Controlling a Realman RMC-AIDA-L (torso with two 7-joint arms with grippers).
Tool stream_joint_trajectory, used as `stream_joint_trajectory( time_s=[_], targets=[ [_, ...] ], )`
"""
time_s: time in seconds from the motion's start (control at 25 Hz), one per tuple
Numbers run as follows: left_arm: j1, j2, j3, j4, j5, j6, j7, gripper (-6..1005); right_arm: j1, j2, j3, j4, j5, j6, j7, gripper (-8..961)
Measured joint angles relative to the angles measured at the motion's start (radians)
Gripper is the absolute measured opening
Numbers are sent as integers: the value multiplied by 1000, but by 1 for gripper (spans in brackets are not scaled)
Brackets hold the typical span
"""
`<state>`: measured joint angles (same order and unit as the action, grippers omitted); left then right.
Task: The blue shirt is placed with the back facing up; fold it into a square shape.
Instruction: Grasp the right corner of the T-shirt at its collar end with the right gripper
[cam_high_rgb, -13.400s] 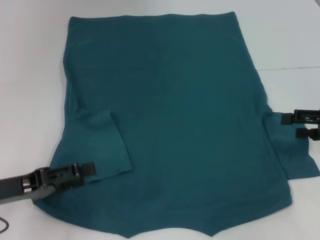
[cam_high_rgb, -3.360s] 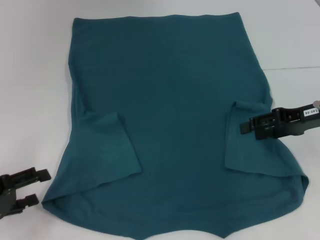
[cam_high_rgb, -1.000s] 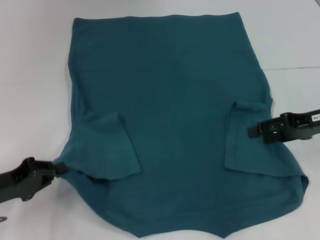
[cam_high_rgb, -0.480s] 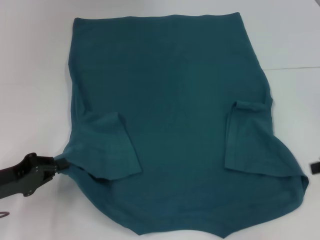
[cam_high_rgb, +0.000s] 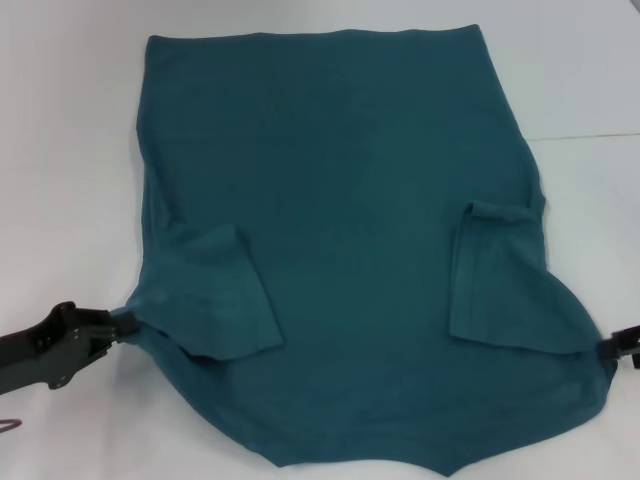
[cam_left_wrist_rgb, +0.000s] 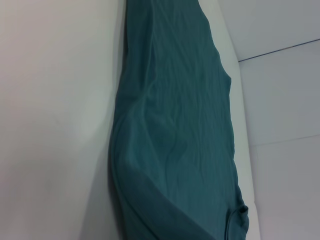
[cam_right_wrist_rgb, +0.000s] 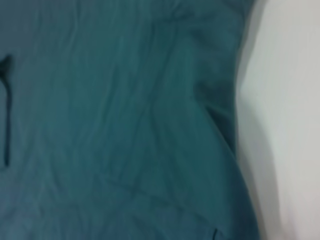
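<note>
The blue shirt (cam_high_rgb: 350, 180) lies flat on the white table (cam_high_rgb: 60, 150), hem at the far side, collar end at the near edge. Both sleeves are folded inward: the left sleeve (cam_high_rgb: 225, 295) and the right sleeve (cam_high_rgb: 495, 285). My left gripper (cam_high_rgb: 122, 324) is shut on the shirt's left edge near the sleeve, and the cloth is drawn to a point there. My right gripper (cam_high_rgb: 618, 346) shows only as a black tip at the shirt's right edge. The left wrist view shows the shirt (cam_left_wrist_rgb: 175, 125) edge-on. The right wrist view is mostly filled by the shirt (cam_right_wrist_rgb: 125, 125), with bare white table at the right.
A thin seam line (cam_high_rgb: 590, 135) crosses the table at the right. Bare white table surrounds the shirt on the left, far side and right. A small dark cable end (cam_high_rgb: 8, 425) lies at the near left edge.
My right gripper left the folded right sleeve, dropped out to the lower right, and now its tip has come back to the shirt's right edge. My left gripper has moved down to the shirt's left edge.
</note>
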<state>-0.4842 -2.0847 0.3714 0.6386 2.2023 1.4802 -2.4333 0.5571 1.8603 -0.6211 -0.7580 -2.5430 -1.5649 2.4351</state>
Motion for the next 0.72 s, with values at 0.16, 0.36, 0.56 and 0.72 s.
stream_joint_trajectory(
  time_s=[0.16, 0.36, 0.56, 0.72],
  targets=[
    [5, -2, -1, -1, -5, 0, 0, 26, 29, 26, 2, 3, -71, 19, 6, 719],
    [7, -3, -2, -1, -4, 0, 0, 25, 45, 44, 0, 4, -83, 23, 10, 719],
    [10, -4, -5, -1, -4, 0, 0, 25, 54, 55, -12, 5, -83, 24, 19, 719],
    [11, -5, -5, 0, -6, 0, 0, 25, 63, 57, -27, 20, -85, 26, 29, 720]
  ],
)
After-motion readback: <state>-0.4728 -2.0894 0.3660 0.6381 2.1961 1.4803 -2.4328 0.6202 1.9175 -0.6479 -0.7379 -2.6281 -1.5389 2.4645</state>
